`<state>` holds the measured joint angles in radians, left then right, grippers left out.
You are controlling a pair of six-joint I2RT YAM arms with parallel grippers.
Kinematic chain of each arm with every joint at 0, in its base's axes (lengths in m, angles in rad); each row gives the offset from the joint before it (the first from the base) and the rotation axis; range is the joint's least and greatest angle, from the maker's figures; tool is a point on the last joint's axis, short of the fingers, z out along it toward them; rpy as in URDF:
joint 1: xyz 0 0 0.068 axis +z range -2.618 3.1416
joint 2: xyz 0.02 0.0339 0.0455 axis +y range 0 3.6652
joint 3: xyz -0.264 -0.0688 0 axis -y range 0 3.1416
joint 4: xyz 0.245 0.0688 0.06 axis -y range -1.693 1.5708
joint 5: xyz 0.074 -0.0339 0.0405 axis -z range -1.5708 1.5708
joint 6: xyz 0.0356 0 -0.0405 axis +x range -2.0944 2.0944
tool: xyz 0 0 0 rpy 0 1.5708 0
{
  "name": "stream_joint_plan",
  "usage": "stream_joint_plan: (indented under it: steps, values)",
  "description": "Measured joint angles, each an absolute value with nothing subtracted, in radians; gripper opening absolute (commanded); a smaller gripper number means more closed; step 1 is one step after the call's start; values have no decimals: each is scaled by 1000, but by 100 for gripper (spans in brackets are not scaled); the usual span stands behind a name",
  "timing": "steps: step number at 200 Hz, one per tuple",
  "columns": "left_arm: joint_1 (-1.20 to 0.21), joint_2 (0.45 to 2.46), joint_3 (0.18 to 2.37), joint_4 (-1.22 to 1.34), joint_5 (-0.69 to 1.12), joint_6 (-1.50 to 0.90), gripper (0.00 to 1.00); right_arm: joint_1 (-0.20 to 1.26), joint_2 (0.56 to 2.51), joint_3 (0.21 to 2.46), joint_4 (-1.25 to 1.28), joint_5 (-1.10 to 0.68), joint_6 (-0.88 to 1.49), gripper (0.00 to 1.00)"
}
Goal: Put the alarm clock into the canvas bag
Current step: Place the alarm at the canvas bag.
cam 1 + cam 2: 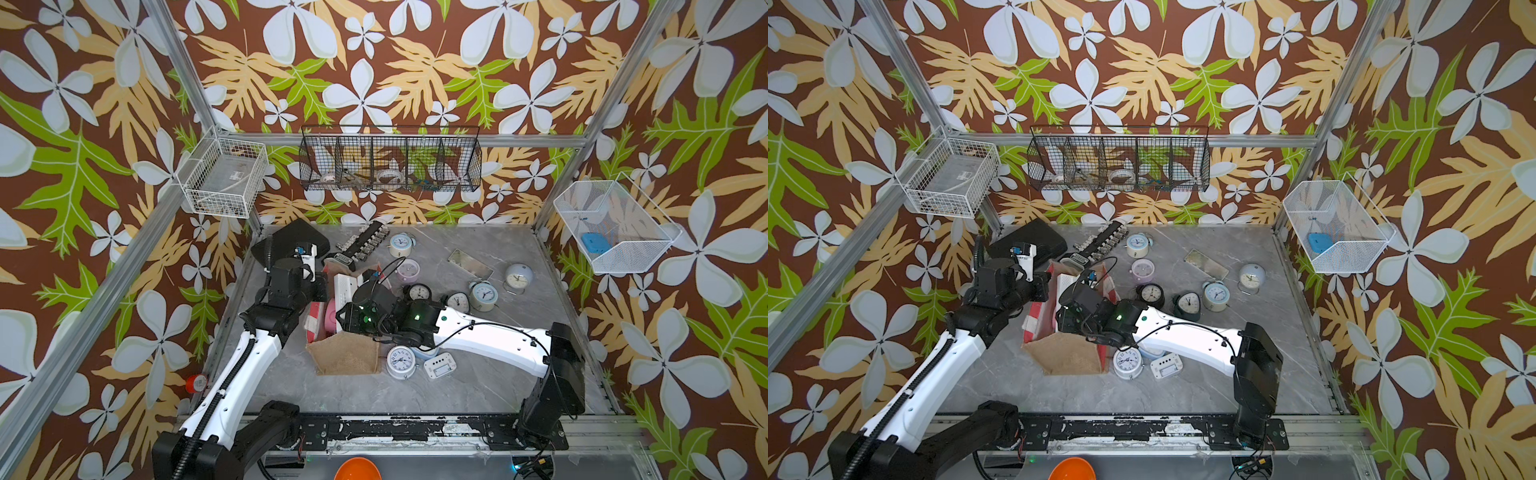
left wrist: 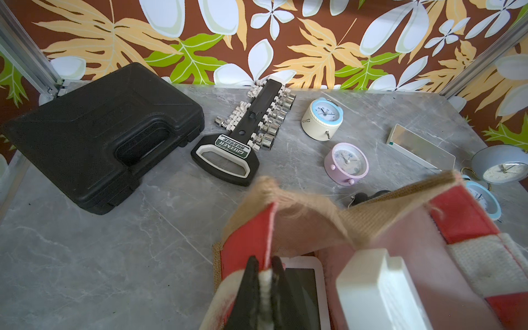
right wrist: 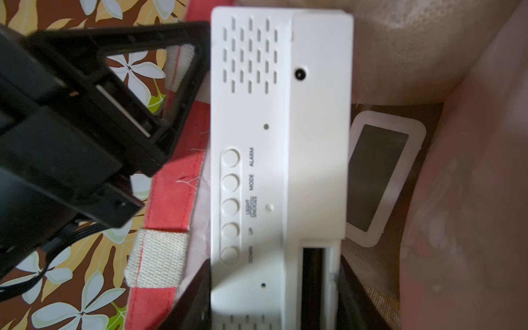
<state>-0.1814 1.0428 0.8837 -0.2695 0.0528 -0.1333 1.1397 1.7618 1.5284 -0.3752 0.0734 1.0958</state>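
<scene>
Alarm clock (image 1: 345, 291), long and white, sits on end in the open mouth of the canvas bag (image 1: 347, 353) in both top views, with the right arm (image 1: 490, 336) reaching over it and a round white clock (image 1: 401, 361) just beside the bag. In the left wrist view, the left gripper (image 2: 264, 263) is pinched tight on the bag's red-and-white side rim. In the right wrist view, the right gripper (image 3: 274, 274) clamps the long clock's sides, buttons facing the camera. A small dark-screened clock (image 3: 377, 177) lies inside the bag.
</scene>
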Motion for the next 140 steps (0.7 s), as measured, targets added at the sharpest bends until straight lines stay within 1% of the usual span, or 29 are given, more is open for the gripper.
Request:
stream_joint_plan:
  steps: [25,46,115,140]
  values:
    - [-181,1042,884,-270,53,-133,0,1142,1746,1500,-413,78,1122,31]
    - [-181,1039,884,-268,53,-133,0,1143,1753,1522,-452,101,1127,31]
    - [-181,1032,884,-272,55,-133,0,1140,1926,1761,-610,215,1140,31]
    - [-181,1032,884,-271,62,-133,0,1132,1992,1822,-635,228,1130,31]
